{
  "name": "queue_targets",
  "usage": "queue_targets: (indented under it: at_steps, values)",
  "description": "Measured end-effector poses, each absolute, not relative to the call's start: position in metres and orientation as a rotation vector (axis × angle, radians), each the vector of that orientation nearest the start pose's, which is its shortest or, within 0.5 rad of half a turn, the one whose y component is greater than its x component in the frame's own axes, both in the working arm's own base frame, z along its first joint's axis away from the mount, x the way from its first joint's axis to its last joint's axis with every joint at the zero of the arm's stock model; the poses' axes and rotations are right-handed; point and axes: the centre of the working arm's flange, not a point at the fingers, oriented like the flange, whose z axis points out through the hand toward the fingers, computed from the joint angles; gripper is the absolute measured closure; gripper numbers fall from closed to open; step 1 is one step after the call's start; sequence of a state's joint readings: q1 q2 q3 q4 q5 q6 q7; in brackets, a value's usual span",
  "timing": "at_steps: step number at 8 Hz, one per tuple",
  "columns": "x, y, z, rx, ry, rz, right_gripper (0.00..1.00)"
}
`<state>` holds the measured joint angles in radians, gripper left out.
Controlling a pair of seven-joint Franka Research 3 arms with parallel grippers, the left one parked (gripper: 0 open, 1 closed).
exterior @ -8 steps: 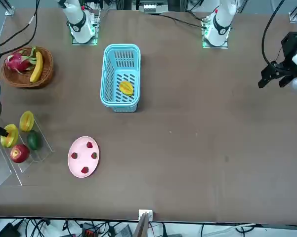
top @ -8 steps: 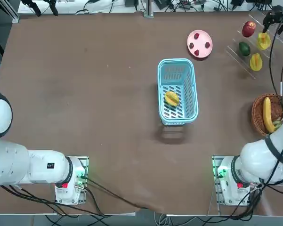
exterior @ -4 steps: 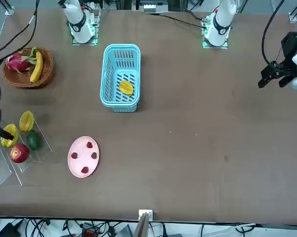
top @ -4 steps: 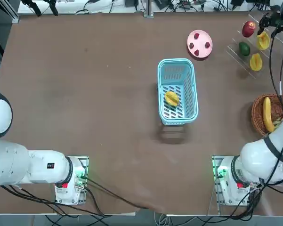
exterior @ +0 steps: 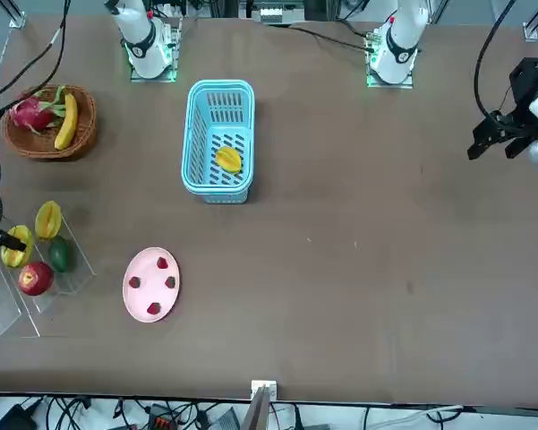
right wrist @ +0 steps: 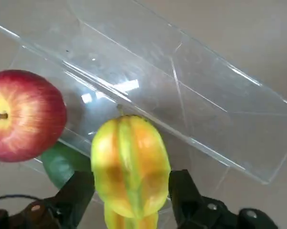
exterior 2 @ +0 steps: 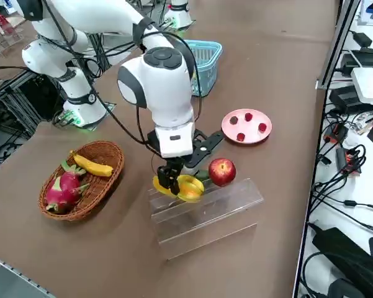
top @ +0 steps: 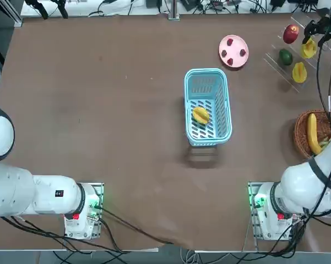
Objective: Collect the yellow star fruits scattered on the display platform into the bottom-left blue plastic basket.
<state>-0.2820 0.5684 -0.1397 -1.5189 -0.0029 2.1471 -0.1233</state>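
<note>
Looks firm and fairly light, but waxy enough to slip and with ridges easily bruised: grip the near star fruit (right wrist: 130, 162) gently across its middle. Find it on the stand (exterior 2: 198, 214), beside the apple (right wrist: 24, 114). See the pincer (right wrist: 132, 175) opened wide astride it, apparently gripping nothing; cannot tell about contact. Note another star fruit (right wrist: 131, 222) mostly hidden behind, clear tiers hard to trace, and the basket (exterior 2: 212, 62) partly covered by the arm (exterior 2: 164, 93).

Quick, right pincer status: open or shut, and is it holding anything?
Right pincer: open, fingers on either side of a star fruit at the clear stand; whether they touch it, I cannot tell.
</note>
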Motion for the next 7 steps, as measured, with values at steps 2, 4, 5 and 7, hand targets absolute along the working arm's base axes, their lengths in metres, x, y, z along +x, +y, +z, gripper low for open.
queue_targets:
  at_steps: [2,4,5,7]
  values:
    - [0.655,-0.270,0.336,-3.199,0.424,-0.064,0.35]
    - [0.660,-0.264,0.341,-3.202,0.396,-0.083,0.77]
    - [0.664,-0.257,0.342,-3.203,0.379,-0.088,0.81]
    - [0.664,-0.250,0.344,-3.216,0.342,-0.026,0.81]
